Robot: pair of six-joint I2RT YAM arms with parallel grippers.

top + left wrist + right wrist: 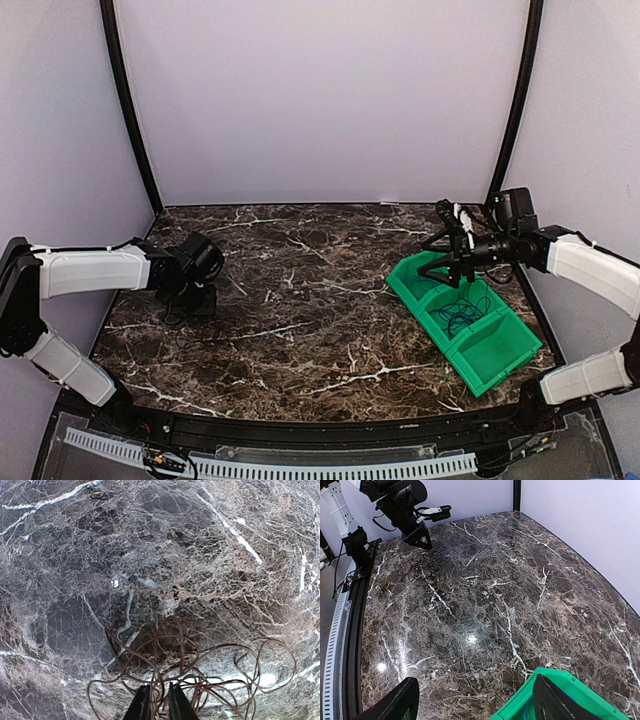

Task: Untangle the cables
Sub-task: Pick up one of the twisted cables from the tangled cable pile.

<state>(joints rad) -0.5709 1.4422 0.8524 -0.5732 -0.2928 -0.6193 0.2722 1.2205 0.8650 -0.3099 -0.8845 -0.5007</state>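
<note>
1. Left arm: reaches in low from its side, forearm about level, wrist bent so the left claw points down at the dark brown white-veined marble table.
2. Left claw state: narrow. The two black fingers stand close together, with strands of the tangle of thin brown cable running through the slit between them. It is slightly open around that cable at table level.
3. The brown cable lies in loose overlapping loops on the marble, spreading ahead of the left claw's tips and out to one side. Some loops lie right at the fingertips.
4. Right arm: elbow folded near the table edge, forearm raised, the right claw held above the table.
5. Right claw state: wide, fingers well apart, gripping no cable.
6. The green plastic three-compartment bin sits just below the right claw; in the wrist view its near corner lies under one finger.
7. The thin bright blue cable is coiled in the bin's middle compartment, below the right claw and apart from its fingers.
</note>
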